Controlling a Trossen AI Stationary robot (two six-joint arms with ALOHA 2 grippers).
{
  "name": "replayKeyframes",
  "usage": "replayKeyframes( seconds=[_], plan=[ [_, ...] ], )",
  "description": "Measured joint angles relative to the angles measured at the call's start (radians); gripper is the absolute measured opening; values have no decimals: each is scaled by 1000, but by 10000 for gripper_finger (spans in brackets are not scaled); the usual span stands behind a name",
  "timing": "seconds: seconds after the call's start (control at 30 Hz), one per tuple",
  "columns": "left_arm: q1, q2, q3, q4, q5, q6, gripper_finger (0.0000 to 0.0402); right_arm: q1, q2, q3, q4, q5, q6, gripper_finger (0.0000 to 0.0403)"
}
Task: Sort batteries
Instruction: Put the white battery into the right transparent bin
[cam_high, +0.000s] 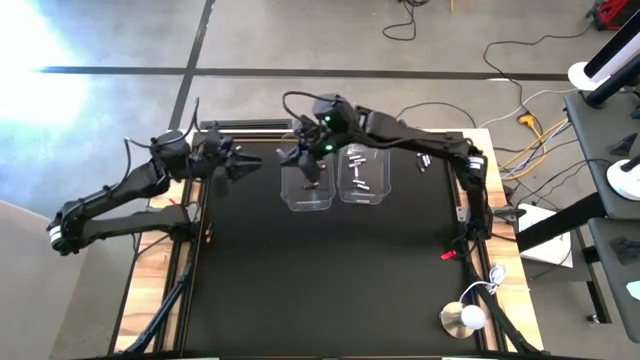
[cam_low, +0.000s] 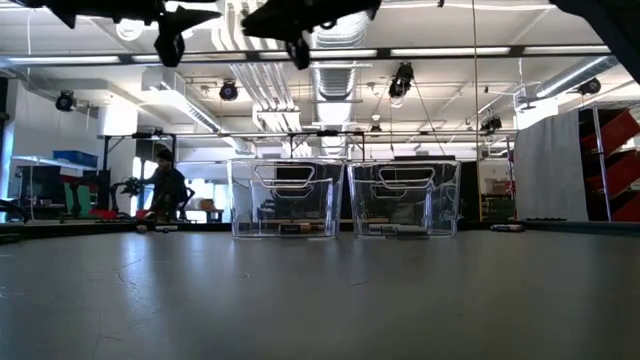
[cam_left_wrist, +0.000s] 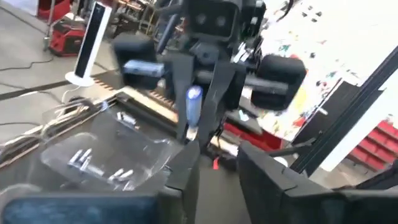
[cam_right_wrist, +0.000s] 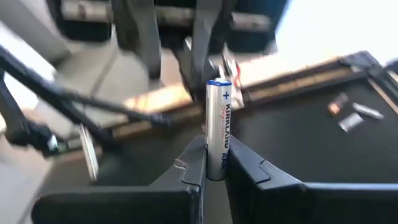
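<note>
A silvery-white battery (cam_right_wrist: 217, 124) with a blue plus end hangs in the air between the two arms, with my right gripper (cam_high: 305, 158) shut on it above the left clear bin (cam_high: 308, 188). My left gripper (cam_left_wrist: 217, 163) faces it from the table's left side. It is open, has nothing between its fingers, and stands a little short of the battery (cam_left_wrist: 191, 112). The left bin holds dark batteries (cam_high: 313, 183). The right bin (cam_high: 362, 180) holds silvery batteries (cam_high: 358, 176). My right gripper pinches the battery's lower end (cam_right_wrist: 216, 169), opposite the blue plus end, between its two fingertips. The rest of the battery sticks out free beyond the fingers. It is lifted clear, high above the table and the bins.
The two bins stand side by side at the far middle of the black mat (cam_high: 330, 280). Loose batteries (cam_right_wrist: 349, 116) lie on the mat to the right of the bins. A white round object (cam_high: 465, 318) sits at the near right corner. A person (cam_low: 168, 190) shows in the room beyond.
</note>
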Motion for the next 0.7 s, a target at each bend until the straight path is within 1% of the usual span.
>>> replayKeyframes(
  seconds=[0.07, 0.23, 0.3, 0.4, 0.43, 0.47, 0.53, 0.63, 0.7],
  plan=[
    [0, -42, 0, -67, -11, 17, 101, -11, -34, 5, -132, 10, -56, 28],
    [0, -154, 0, -199, -95, 28, 110, -63, -124, 5, -440, 127, -196, 28],
    [0, -191, 0, -220, -136, 28, 111, -88, -149, 5, -568, 213, -282, 28],
    [0, -232, 0, -210, -188, 28, 111, -127, -158, -2, -749, 397, -436, 28],
    [0, -243, 0, -206, -194, 27, 111, -141, -156, -11, -786, 442, -475, 28],
    [0, -251, 0, -206, -198, 28, 111, -156, -152, -23, -806, 471, -504, 28],
    [0, -264, 0, -206, -215, 25, 111, -187, -150, -63, -803, 480, -529, 28],
    [0, -273, 0, -163, -284, -53, 111, -227, -150, -159, -753, 456, -547, 28],
    [0, -274, 0, -86, -290, -86, 111, -244, -149, -240, -707, 438, -543, 28]
  ],
)
